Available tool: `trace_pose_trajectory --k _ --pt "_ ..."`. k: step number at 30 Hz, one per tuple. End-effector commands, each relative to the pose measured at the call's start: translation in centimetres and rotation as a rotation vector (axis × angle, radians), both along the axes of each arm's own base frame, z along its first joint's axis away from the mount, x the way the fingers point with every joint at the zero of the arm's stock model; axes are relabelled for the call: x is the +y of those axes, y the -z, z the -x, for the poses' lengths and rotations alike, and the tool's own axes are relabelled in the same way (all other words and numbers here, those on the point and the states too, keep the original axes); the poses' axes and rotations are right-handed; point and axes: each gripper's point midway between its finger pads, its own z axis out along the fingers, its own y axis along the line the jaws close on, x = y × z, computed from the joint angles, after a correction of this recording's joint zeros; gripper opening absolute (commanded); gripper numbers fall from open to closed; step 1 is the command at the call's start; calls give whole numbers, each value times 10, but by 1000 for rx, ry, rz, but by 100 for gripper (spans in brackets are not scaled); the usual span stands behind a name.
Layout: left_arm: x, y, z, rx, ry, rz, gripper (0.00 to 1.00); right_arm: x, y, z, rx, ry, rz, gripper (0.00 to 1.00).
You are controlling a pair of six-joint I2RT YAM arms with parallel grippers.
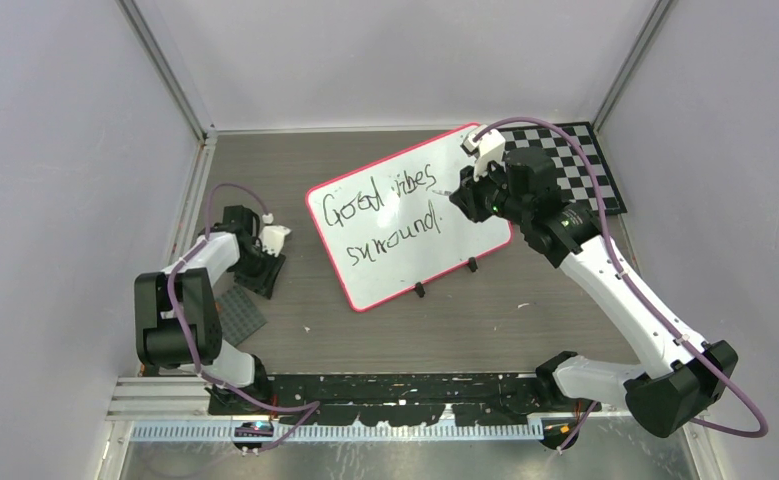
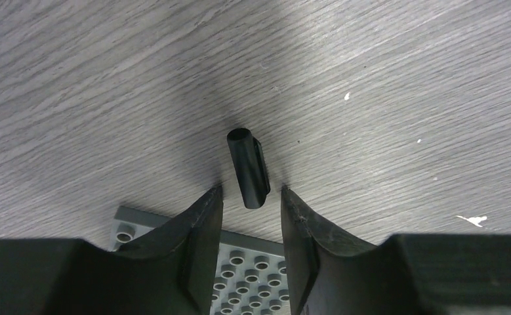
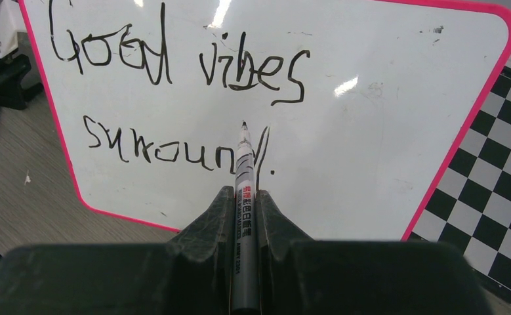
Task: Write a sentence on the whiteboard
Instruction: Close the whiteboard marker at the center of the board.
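Observation:
The whiteboard [image 1: 395, 270], white with a pink rim, lies tilted mid-table. The sentence [image 1: 383, 210] on it reads "Good vibes surround." in two black lines. My right gripper [image 1: 462, 200] hovers over the board's right part, shut on a grey marker [image 3: 243, 157]. The marker's tip sits by the end of "surround" in the right wrist view, where the board [image 3: 370, 144] and the sentence [image 3: 174, 72] fill the frame. My left gripper [image 2: 249, 190] is open and low over the table. A black marker cap [image 2: 248, 167] lies just beyond its fingertips.
A grey studded baseplate [image 2: 252, 269] lies under the left gripper and shows in the top view [image 1: 240, 315]. A black-and-white checkerboard mat [image 1: 590, 165] lies behind the board at the right. Grey walls enclose the table on three sides.

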Motion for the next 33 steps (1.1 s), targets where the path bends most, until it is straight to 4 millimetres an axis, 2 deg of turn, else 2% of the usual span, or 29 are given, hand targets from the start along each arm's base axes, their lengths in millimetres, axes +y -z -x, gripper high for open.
trace_pose_trajectory --k 1,14,17,21,23,27,33 --pt "8 12 -6 -9 34 -49 39 -3 -17 -1 -56 11 -24 0" --pt "-8 17 -27 -98 118 22 35 -1 -14 -5 -48 8 -3 0" --pt "-6 19 -27 -82 115 17 25 -1 -16 -6 -52 6 3 0" --pt "-5 14 -30 -96 110 17 6 0 -18 -6 -53 -3 3 0" --pt "-8 5 -33 -112 114 42 0 2 -16 -5 -41 -14 -1 0" --pt "-10 -22 -32 -132 100 108 0 12 -16 2 -7 -71 -30 0" --pt "-13 -86 -38 -200 80 194 0 36 -19 18 87 -181 -118 0"
